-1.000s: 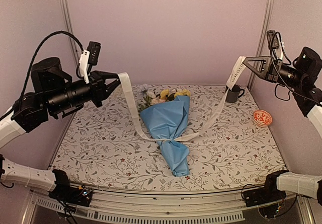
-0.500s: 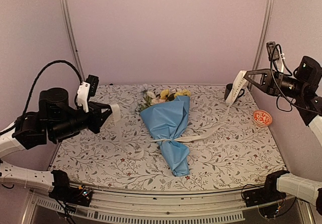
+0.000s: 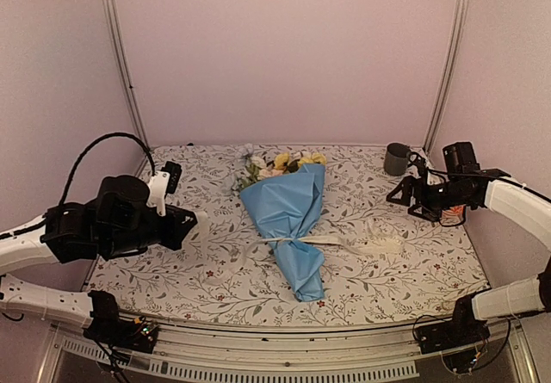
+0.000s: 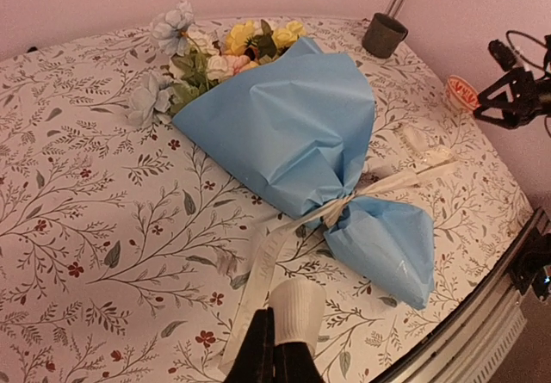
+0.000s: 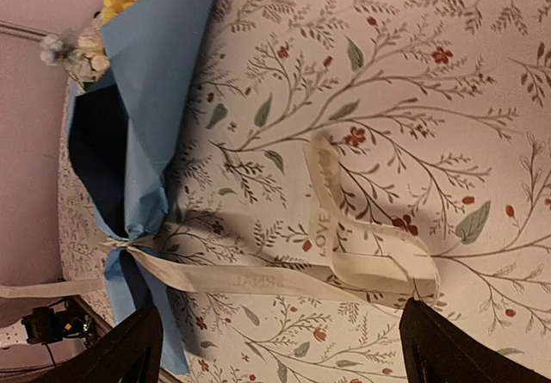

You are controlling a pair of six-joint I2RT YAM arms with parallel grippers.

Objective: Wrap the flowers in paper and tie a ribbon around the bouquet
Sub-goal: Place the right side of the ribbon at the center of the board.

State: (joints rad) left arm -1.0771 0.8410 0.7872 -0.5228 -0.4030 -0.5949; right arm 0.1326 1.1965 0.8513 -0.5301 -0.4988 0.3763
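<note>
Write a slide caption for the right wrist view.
Open right gripper over the loose ribbon end; ribbon tied around the blue bouquet.

Table (image 3: 405,288): white floral cloth over the whole top. Bouquet (image 3: 288,215) lies flat, roughly midway between the left gripper (image 3: 191,226) and the right gripper (image 3: 396,199), blooms at the far end. Ribbon (image 3: 362,247) is knotted round its neck. One tail lies slack on the cloth below the spread right jaws. The other tail runs into the pinched left jaws. Dark cup (image 3: 397,158) stands beyond the right jaws. Small red-patterned bowl (image 4: 462,93) sits beside them, outer side.
</note>
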